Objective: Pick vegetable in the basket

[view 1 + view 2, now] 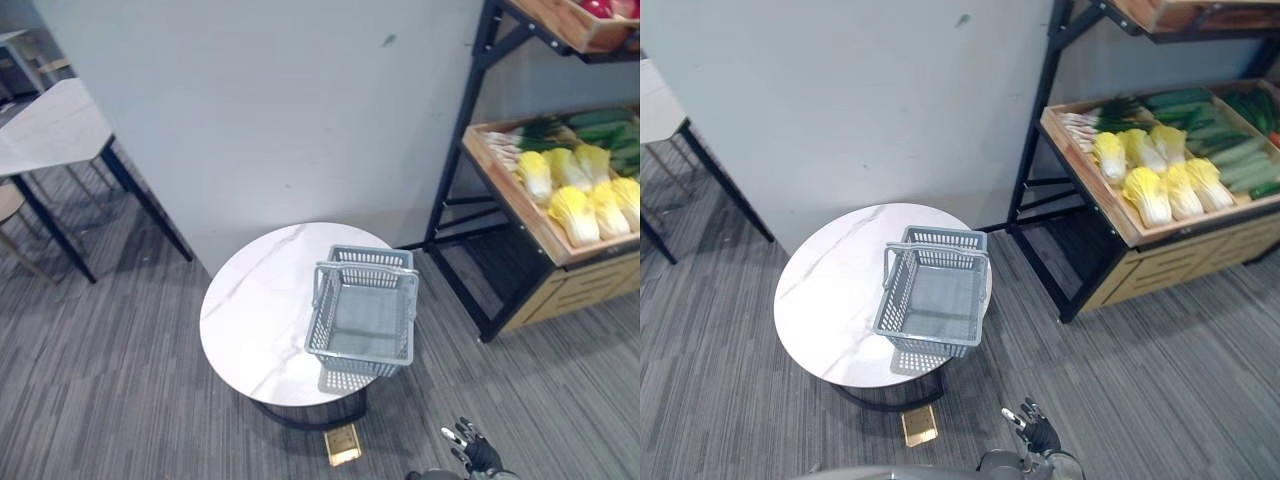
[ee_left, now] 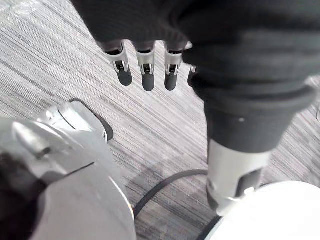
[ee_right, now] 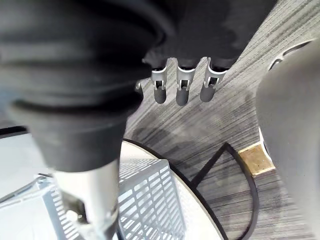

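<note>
Vegetables [image 1: 580, 195]: pale yellow cabbages in rows with green ones behind them; they lie in the wooden tray of the rack, well apart from both hands
Right hand [image 3: 181, 92]: fingers straight and slack, nothing in them; it hangs over the carpet on the near side of the table, low and to the right in the head views
Left hand [image 2: 146, 75]: fingers straight and loosely side by side, thumb apart, nothing held; grey carpet beneath it
Basket [image 1: 362, 310]: grey plastic mesh, upright, its floor bare; it stands on the right part of the table, one end at the rim
Table [image 1: 250, 310]: round, white marbled top, dark base
Brass plate [image 1: 343, 443]: small square on the carpet, just beside the table's base
Rack [image 1: 590, 285]: black frame to the table's right, near the grey wall
</note>
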You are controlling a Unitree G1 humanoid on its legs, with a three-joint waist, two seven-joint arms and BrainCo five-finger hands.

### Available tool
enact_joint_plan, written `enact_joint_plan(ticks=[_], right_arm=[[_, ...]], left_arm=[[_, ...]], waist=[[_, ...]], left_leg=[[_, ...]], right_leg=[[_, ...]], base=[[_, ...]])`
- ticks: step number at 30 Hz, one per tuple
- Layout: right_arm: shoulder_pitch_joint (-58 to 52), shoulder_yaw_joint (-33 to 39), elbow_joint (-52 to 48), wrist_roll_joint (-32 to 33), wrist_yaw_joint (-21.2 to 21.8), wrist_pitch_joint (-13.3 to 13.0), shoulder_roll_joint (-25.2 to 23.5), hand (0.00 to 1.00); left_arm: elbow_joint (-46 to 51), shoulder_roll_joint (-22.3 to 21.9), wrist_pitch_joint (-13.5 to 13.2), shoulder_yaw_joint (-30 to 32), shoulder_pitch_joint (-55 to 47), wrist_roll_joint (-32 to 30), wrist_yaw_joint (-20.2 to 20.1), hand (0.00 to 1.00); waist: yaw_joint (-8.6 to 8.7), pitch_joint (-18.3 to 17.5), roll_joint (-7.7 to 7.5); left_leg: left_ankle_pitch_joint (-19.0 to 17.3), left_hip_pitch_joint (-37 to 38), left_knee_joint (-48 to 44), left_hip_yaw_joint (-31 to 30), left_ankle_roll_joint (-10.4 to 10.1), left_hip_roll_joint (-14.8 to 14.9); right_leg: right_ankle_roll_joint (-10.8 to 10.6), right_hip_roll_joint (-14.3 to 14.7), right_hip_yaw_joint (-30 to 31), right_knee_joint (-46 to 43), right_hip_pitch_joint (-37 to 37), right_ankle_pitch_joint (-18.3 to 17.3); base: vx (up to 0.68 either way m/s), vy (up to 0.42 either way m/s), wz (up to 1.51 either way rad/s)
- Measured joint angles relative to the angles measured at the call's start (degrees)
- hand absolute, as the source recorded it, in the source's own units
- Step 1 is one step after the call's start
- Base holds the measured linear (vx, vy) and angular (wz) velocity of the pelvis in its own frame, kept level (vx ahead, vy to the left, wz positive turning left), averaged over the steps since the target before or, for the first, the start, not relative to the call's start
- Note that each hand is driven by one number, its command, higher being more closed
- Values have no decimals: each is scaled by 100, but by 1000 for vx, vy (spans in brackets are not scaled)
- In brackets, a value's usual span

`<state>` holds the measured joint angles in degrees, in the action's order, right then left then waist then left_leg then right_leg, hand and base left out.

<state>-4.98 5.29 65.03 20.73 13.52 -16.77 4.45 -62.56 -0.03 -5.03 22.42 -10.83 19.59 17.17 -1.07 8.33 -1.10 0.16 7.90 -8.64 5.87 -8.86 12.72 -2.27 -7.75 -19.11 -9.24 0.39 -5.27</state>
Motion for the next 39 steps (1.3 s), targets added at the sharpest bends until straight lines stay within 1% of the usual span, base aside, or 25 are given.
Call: enact_joint_plan(ticks=[2, 3, 6, 7, 8, 10, 11, 12, 13, 14, 15, 16, 17, 18, 20, 21, 22, 24, 26, 27, 31, 34, 35, 36, 39], right_arm=[[-40, 148, -79, 18, -186, -84, 0, 0], [-56, 153, -109, 11, -233, -108, 7, 0], [-75, 137, -212, -103, -648, -303, 1, 0], [-75, 109, -304, -254, -784, -333, -7, 0], [-69, 94, -587, -468, -1051, -345, -8, 0], [-93, 88, -1352, -741, -1446, -360, 32, 0], [-81, 74, -1617, -807, -1553, -339, 51, 0], [-70, -5, -2168, -1006, -1724, -327, 141, 0], [-20, -88, -2635, -1321, -1897, -325, 213, 0], [31, -150, -2849, -1450, -1981, -326, 255, 0], [147, -243, -3316, -1814, -2127, -326, 329, 0], [285, -316, -3637, -2015, -2230, -320, 416, 0], [618, -373, -4041, -2270, -2331, -319, 598, 0], [861, -381, -4232, -2417, -2362, -321, 719, 0], [1926, -521, -4703, -2760, -2470, -344, 1290, 0], [2160, -586, -4768, -2759, -2467, -344, 1406, 0], [2537, -713, -4916, -2753, -2439, -316, 1595, 0], [3102, -969, -4998, -2758, -2339, -236, 1943, 0], [3304, -1104, -4982, -2766, -2264, -165, 2104, 0], [3516, -1232, -4871, -2767, -2211, -14, 2209, 0], [4287, -1627, -4073, -2765, -2171, 366, 2449, 0], [4840, -1895, -3471, -2840, -2169, 486, 2615, 0], [5059, -1977, -3248, -2938, -2167, 540, 2712, 0], [5199, -1987, -3061, -2955, -2167, 616, 2816, 0], [5449, -1988, -2651, -2976, -2167, 651, 2973, 0]], left_arm=[[-23, 46, 7, -248, 2, -57, -6, 0], [-23, 48, 11, -295, 2, -57, -10, 0], [-29, 95, 22, -429, -174, -84, -63, 0], [-28, 121, 23, -431, -196, -171, -74, 0], [-25, 159, 25, -519, -204, -301, -78, 0], [-20, 234, 47, -752, -220, -481, -79, 0], [-17, 252, 66, -812, -222, -481, -89, 0], [-12, 291, 75, -923, -209, -511, -128, 0], [-1, 376, 79, -992, -172, -550, -183, 0], [33, 436, 84, -1048, -157, -614, -193, 0], [167, 557, 142, -1153, -134, -698, -221, 0], [227, 633, 177, -1172, -69, -698, -243, 0], [229, 742, 200, -1191, 42, -697, -265, 0], [238, 800, 203, -1191, 101, -687, -274, 0], [366, 964, 259, -1196, 230, -657, -309, 0], [387, 988, 259, -1189, 234, -635, -312, 0], [392, 1032, 272, -1175, 261, -626, -326, 0], [437, 1028, 306, -1127, 282, -619, -352, 0], [434, 1019, 321, -1127, 275, -618, -364, 0], [436, 1009, 358, -1118, 274, -618, -374, 0], [492, 903, 400, -1112, 275, -619, -401, 0], [622, 907, 389, -1083, 281, -620, -408, 0], [674, 908, 389, -1084, 290, -619, -420, 0], [675, 916, 383, -1082, 300, -619, -456, 0], [669, 924, 369, -1087, 304, -619, -503, 0]], waist=[[97, 22, 74], [93, 33, 132], [47, 47, 141], [43, 47, 141], [38, 48, 140], [-13, 47, 159], [-30, 48, 165], [-27, 72, 191], [-49, 82, 182], [-52, 126, 115], [-50, 214, -38], [-47, 279, -120], [-49, 347, -251], [-52, 392, -318], [-87, 626, -388], [-95, 686, -374], [-155, 729, -331], [-252, 843, -257], [-328, 878, -239], [-388, 923, -246], [-437, 1141, -257], [-477, 1338, -255], [-548, 1428, -224], [-556, 1472, -203], [-633, 1601, -180]], left_leg=[[269, -84, 552, 346, 53, -14], [320, -84, 653, 427, 39, -14], [369, -125, 836, 488, 86, -50], [365, -138, 867, 488, 83, -52], [360, -182, 921, 500, 77, -69], [242, -180, 1045, 670, -2, -73], [149, -181, 1056, 726, -3, -61], [-84, -181, 1051, 785, -32, -33], [-218, -186, 1030, 830, -60, -87], [-233, -203, 994, 869, -35, -129], [-297, -314, 883, 931, 32, -217], [-339, -471, 781, 938, 69, -278], [-394, -710, 618, 947, 136, -324], [-412, -815, 531, 953, 155, -357], [-497, -1087, 212, 922, 225, -430], [-515, -1105, 173, 920, 228, -432], [-550, -1237, 89, 887, 233, -423], [-549, -1407, 32, 780, 235, -416], [-530, -1516, 16, 713, 218, -396], [-507, -1603, -11, 621, 211, -372], [-503, -1697, -77, 499, 209, -360], [-514, -1800, -176, 410, 218, -363], [-515, -1843, -205, 393, 219, -356], [-523, -1944, -269, 323, 230, -371], [-526, -2040, -362, 264, 232, -377]], right_leg=[[-76, -35, -475, 207, 32, 36], [-98, -34, -570, 250, 81, 42], [-181, 23, -629, 456, 210, 119], [-200, 46, -587, 507, 200, 150], [-209, 75, -525, 620, 161, 240], [-216, 143, -283, 759, 5, 432], [-224, 166, -224, 796, -31, 490], [-242, 220, -129, 866, -50, 617], [-282, 209, -16, 874, -115, 700], [-309, 162, 29, 863, -142, 733], [-349, 48, 115, 797, -279, 777], [-378, -33, 167, 749, -416, 820], [-388, -121, 249, 709, -621, 900], [-407, -160, 290, 719, -704, 949], [-374, -237, 385, 750, -843, 1112], [-362, -241, 393, 755, -844, 1139], [-385, -240, 385, 787, -886, 1159], [-356, -205, 333, 848, -951, 1213], [-349, -169, 317, 849, -1020, 1218], [-328, -128, 322, 883, -1036, 1234], [-323, -110, 319, 909, -1015, 1239], [-317, -117, 290, 920, -1017, 1243], [-252, -104, 288, 953, -1030, 1313], [-270, -112, 265, 1009, -1033, 1327], [-271, -118, 227, 1023, -1042, 1328]], base=[[-39, -42, 124], [-40, -2, 97], [-69, 1, 46], [-58, 10, 9], [-38, 20, -3], [-59, 71, -32], [-73, 111, -54], [-62, 118, -50], [-64, 115, -44], [-89, 115, -37], [-121, 109, -23], [-160, 126, -22], [-131, 101, -10], [-101, 86, -6], [-62, 69, 4], [-63, 41, 8], [-47, 21, 7], [12, -1, 19], [53, -16, 21], [65, -23, 22], [34, -9, 15], [-23, 14, 15], [-54, 12, 11], [-56, 16, 17], [-49, 11, 12]])
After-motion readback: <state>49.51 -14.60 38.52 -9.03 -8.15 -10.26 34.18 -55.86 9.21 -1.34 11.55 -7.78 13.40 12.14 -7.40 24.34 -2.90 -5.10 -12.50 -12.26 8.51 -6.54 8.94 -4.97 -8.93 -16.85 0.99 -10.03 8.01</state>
